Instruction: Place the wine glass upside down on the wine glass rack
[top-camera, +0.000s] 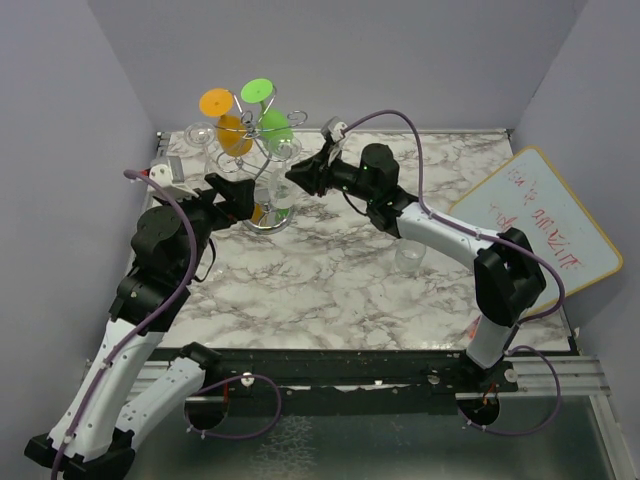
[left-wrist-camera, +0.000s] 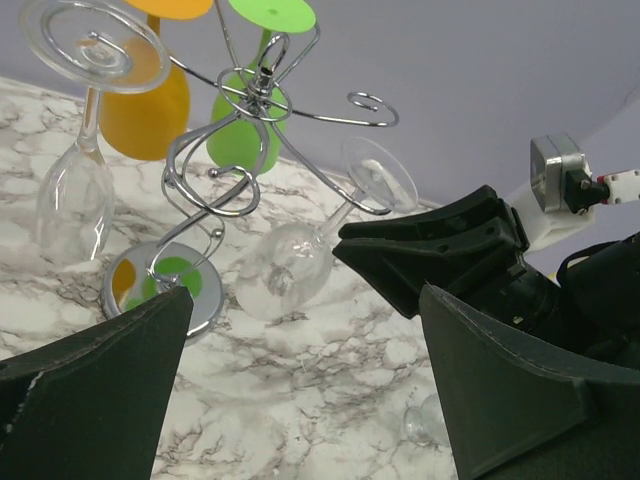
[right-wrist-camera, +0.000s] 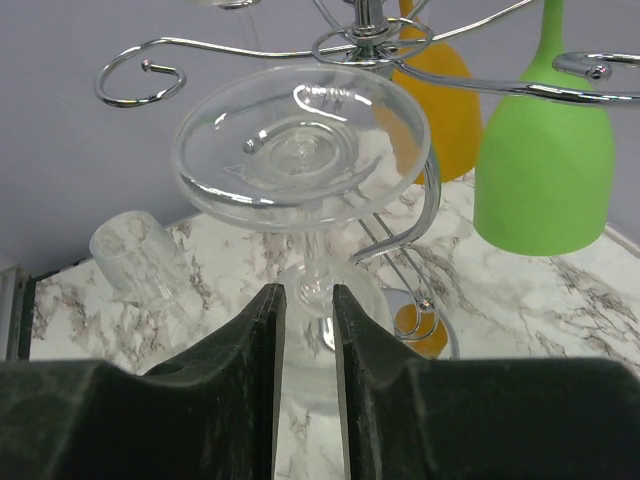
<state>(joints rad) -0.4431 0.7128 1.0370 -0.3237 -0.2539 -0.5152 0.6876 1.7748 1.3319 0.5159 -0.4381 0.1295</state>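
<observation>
The silver wire wine glass rack (top-camera: 262, 150) stands at the back left on its round base (left-wrist-camera: 160, 287). Its curled arms also show in the right wrist view (right-wrist-camera: 370, 40). My right gripper (right-wrist-camera: 308, 295) is opening around the stem of a clear wine glass (right-wrist-camera: 300, 150). The glass hangs from the rack, bowl down, with its foot (left-wrist-camera: 380, 175) resting on a curled arm. In the top view the right gripper (top-camera: 300, 172) is right beside the rack. My left gripper (left-wrist-camera: 300, 400) is open and empty, left of the rack base in the top view (top-camera: 235, 195).
An orange glass (left-wrist-camera: 150, 100), a green glass (left-wrist-camera: 245, 140) and two clear glasses (left-wrist-camera: 75, 190) hang upside down on the rack. Another clear glass (top-camera: 410, 257) lies on the marble table (top-camera: 320, 280). A whiteboard (top-camera: 540, 225) leans at the right. Walls enclose the back and sides.
</observation>
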